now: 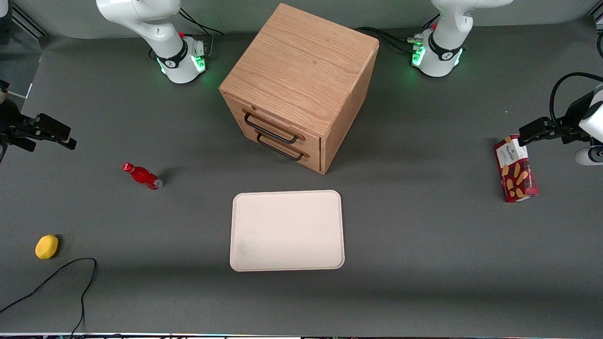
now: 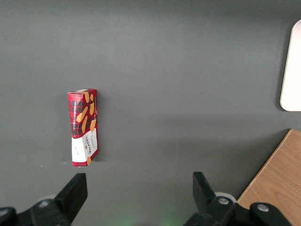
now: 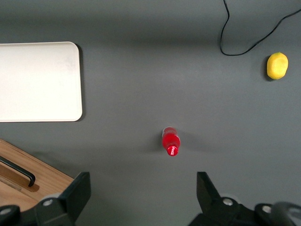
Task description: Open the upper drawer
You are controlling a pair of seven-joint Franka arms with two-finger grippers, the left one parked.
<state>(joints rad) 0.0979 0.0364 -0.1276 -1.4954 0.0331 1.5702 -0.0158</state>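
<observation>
The task has not visibly begun. In the front view the oak cabinet (image 1: 301,84) stands in the upper middle of the frame, turned so its drawer fronts face the lower left. The upper drawer (image 1: 273,125) sits flush with the cabinet face, fully shut, its thin black wire handle (image 1: 270,128) untouched; the lower drawer (image 1: 282,149) beneath it is shut as well.

The claw (image 1: 52,134) of the working arm hangs at the left edge of the front view, well apart from the cabinet and above bare worktop (image 1: 424,235). In the right wrist view its two dark fingers (image 3: 77,193) stand wide apart with nothing between them, and the camera looks down on a red bottle (image 3: 170,141) standing on the worktop, with a corner of the cabinet and one end of a black handle just in sight.

Other things lie about: a pale tray (image 1: 287,230) in the centre of the front view, nearer the camera than the cabinet; a yellow lemon-like object (image 1: 46,246) at the lower left; a red biscuit box (image 1: 516,169) at the right, toward the parked arm's end.

Everything is left to do: the claw must likely travel to the upper handle, close on it and pull the drawer out.
</observation>
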